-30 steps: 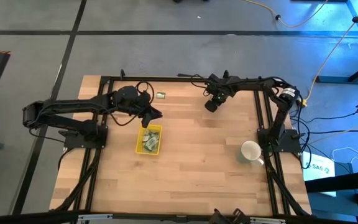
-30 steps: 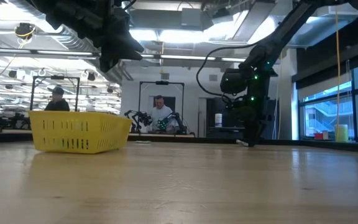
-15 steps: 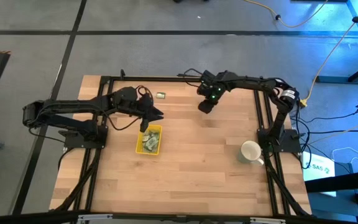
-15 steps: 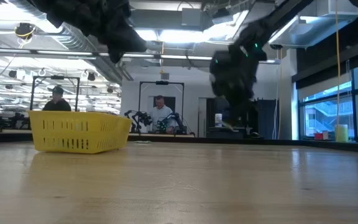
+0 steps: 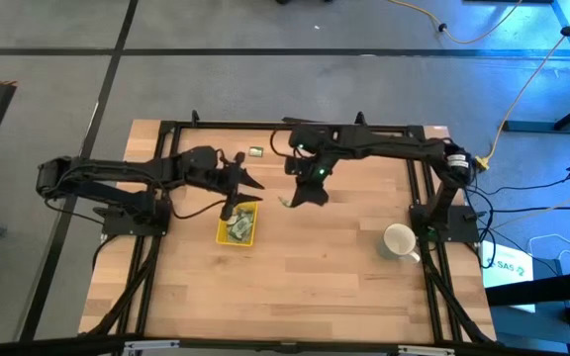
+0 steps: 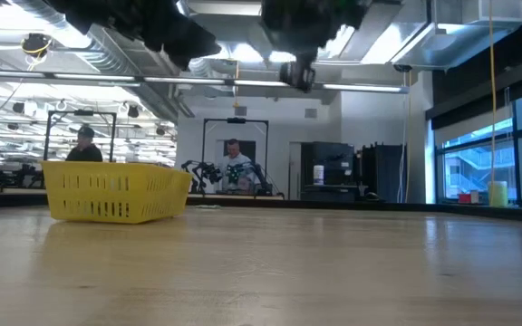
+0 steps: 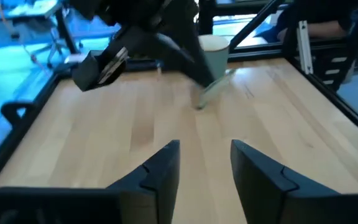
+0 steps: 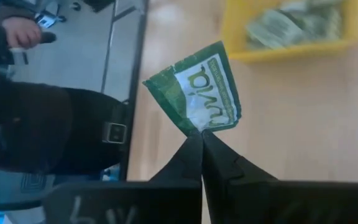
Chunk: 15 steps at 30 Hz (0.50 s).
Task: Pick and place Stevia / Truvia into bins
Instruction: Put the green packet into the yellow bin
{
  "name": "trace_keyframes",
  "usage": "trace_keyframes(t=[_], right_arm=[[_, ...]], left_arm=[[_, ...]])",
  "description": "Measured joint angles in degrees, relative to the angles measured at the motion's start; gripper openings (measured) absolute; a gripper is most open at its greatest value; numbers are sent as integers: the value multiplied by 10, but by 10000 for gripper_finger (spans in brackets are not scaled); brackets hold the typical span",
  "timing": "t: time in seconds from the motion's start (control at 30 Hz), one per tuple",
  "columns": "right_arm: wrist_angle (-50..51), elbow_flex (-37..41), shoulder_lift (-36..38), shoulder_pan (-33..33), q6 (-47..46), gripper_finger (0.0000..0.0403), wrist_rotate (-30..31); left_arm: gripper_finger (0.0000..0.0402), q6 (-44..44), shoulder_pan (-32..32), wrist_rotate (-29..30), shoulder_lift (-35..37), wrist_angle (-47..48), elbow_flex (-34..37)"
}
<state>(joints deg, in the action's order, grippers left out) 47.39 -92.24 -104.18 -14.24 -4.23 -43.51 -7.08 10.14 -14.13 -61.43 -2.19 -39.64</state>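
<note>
My right gripper is shut on a green and white Truvia sachet in the air over the table's middle, a little to the right of the yellow tray. The yellow tray stands on the table with several sachets in it. Over the tray's far end, my left gripper hangs open with nothing between its fingers. One more sachet lies flat near the table's far edge. My right gripper pinches the sachet's lower corner between its two fingertips. The fingers slant down, coming from the table's far right side. The sachet sticks out beyond the fingertips, flat face toward the wrist camera, lifted clear of the table.
A white mug stands near the table's right edge, by the right arm's base. The black frame rails run along the table's sides. Bare wood stretches across the near half. People sit in the room beyond the far edge.
My right gripper has risen from the tabletop at the far right and swung toward the table's left, toward the tray, turning as it went. It carries the sachet, now lifted clear. My left gripper has rolled about its own line while staying over the tray.
</note>
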Motion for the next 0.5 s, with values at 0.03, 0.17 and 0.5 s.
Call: trace_keyframes(t=[0.03,0.17,0.5], right_arm=[[0,-11,0,10,-2,0,0],[-14,-42,0,44,-26,0,1],[-39,-49,1,83,-96,0,3]], left_arm=[[140,-7,-4,0,0,-5,0],[155,-81,-25,-4,0,-23,0],[149,-143,-70,23,1,-87,0]])
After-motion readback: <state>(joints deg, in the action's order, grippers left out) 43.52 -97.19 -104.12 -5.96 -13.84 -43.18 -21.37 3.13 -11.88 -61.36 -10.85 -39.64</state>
